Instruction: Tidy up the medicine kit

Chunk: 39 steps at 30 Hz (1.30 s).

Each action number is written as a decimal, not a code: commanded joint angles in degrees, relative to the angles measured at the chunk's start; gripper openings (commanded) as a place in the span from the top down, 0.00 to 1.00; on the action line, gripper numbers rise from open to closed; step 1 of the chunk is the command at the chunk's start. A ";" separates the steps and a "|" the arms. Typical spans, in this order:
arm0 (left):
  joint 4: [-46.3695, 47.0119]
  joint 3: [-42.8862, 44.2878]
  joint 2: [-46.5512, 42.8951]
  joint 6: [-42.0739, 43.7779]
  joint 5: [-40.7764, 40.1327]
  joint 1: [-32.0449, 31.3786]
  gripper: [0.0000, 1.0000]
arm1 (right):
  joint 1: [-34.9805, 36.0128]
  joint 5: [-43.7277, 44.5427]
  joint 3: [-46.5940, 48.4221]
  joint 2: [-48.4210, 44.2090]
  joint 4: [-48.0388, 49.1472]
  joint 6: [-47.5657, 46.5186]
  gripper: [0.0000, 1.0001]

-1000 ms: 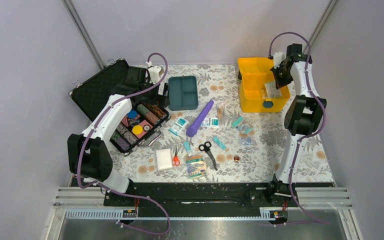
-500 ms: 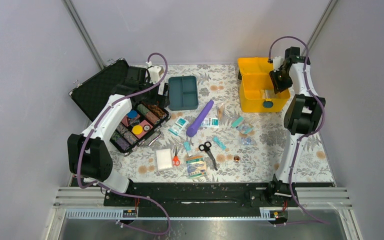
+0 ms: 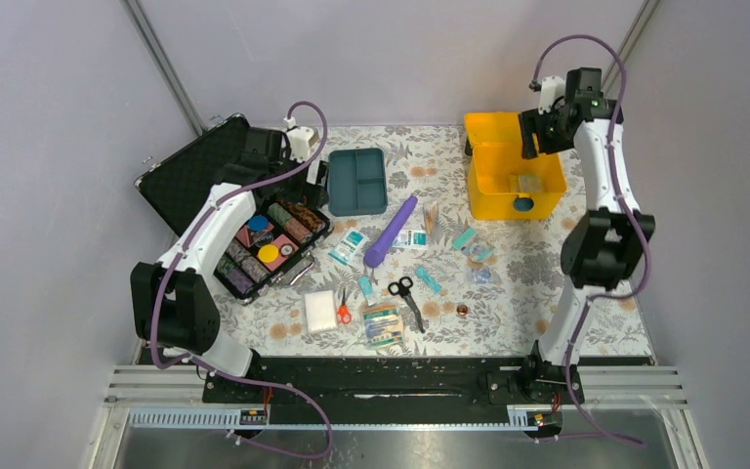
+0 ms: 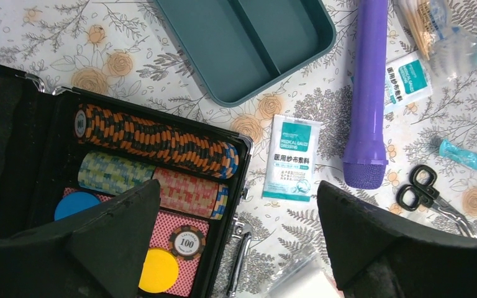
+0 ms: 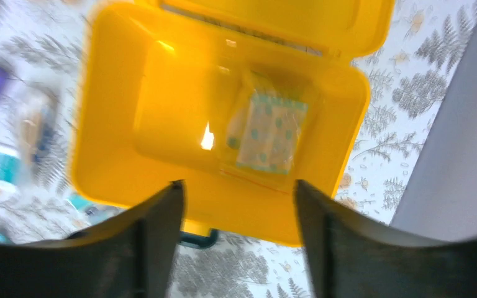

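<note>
medicine kit (image 3: 514,181) lid open, sits just under right gripper (image 5: 237,186), jaws apart, empty. dotted packet (image 5: 267,133) lies inside kit. left gripper (image 4: 237,186) far left of kit, above black case (image 4: 12,143), wide open, empty.

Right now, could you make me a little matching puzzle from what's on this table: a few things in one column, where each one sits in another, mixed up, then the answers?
Things
1. teal divided plastic tray
2. clear plastic packet with teal spots
3. black-handled metal scissors
4. striped round poker chips

Places
A. in the open black hard case
B. on the floral tablecloth, next to the long purple tube's wide end
C. inside the open yellow plastic medicine kit
D. on the tablecloth, empty, outside both cases

Pairs: 1-D, 2-C, 3-B, 4-A.
</note>
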 commanded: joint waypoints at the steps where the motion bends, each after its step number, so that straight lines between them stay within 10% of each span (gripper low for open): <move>1: 0.61 -0.38 -3.04 -4.42 1.15 0.41 0.03 | 1.62 -4.20 -13.08 -17.31 17.71 6.65 0.08; 5: 0.93 -4.79 -5.12 -4.70 3.65 0.41 0.05 | 2.99 -13.22 -32.36 -28.73 38.77 12.63 0.01; 16: -11.95 -12.93 -9.38 1.37 5.02 0.35 0.15 | 18.01 -21.28 -47.72 -30.28 29.99 11.66 0.07; 30: -21.89 -18.80 -5.02 -14.58 1.74 1.95 0.20 | 18.78 -17.91 -46.87 -28.48 27.61 12.44 0.08; 39: -21.29 -19.70 3.60 -16.80 4.30 1.64 0.44 | 18.84 -17.22 -45.32 -26.11 29.13 14.76 0.08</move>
